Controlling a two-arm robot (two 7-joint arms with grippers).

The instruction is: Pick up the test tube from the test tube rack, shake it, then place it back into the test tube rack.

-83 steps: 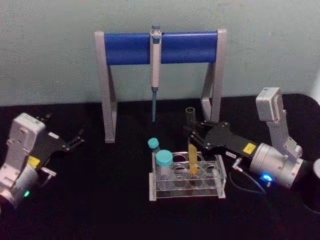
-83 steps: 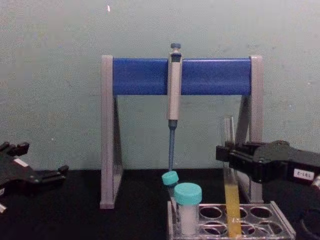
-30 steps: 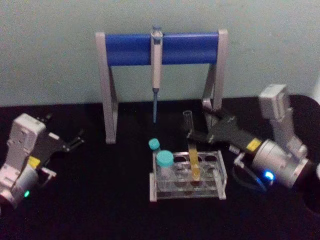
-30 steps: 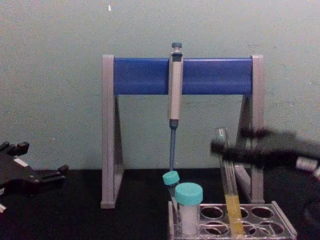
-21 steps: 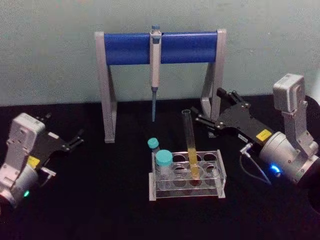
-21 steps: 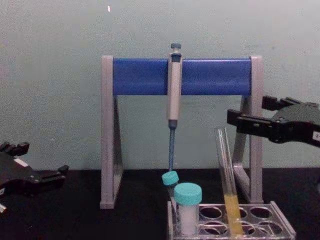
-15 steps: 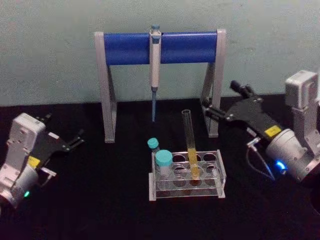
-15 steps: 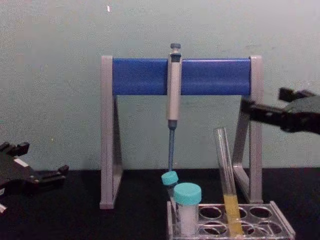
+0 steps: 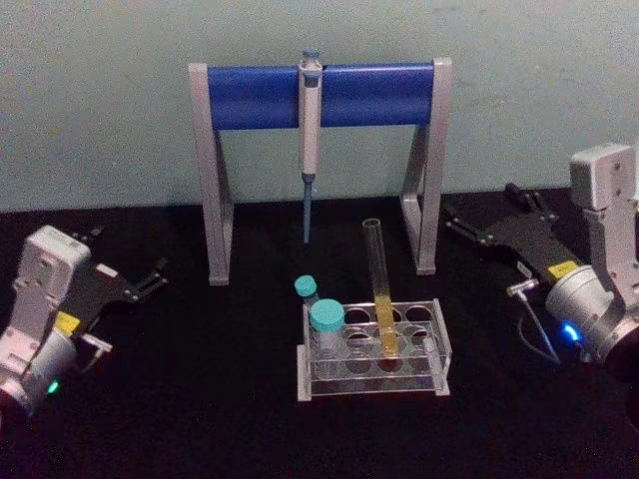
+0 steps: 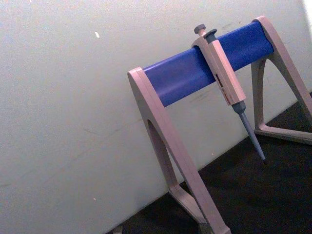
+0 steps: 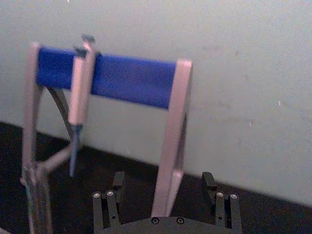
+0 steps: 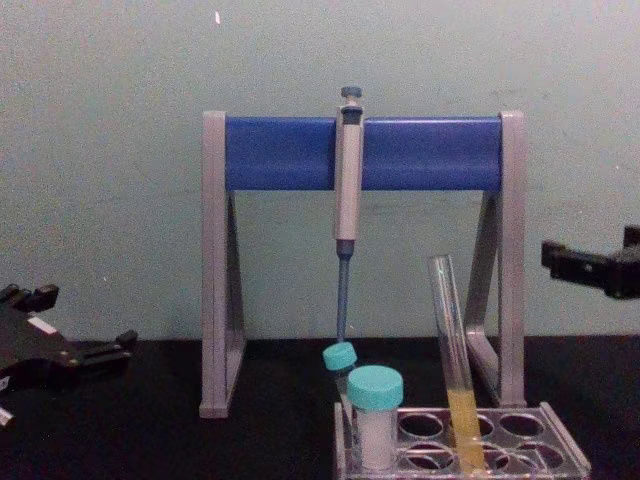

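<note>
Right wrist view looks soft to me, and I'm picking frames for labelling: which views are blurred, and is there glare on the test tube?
Right wrist view: blurred, pipette stand edges smeared, right pincer open. Chest view: sharp; test tube shows pale rim highlights, no strong glare. Head view: dim, black table swallows shadows. Left wrist view: crisp.

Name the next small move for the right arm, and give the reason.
Probably pull the right gripper a little farther back to a rest pose. The test tube already stands in the test tube rack, leaning slightly, and the open gripper is well clear of it, so nothing looks left to do.
</note>
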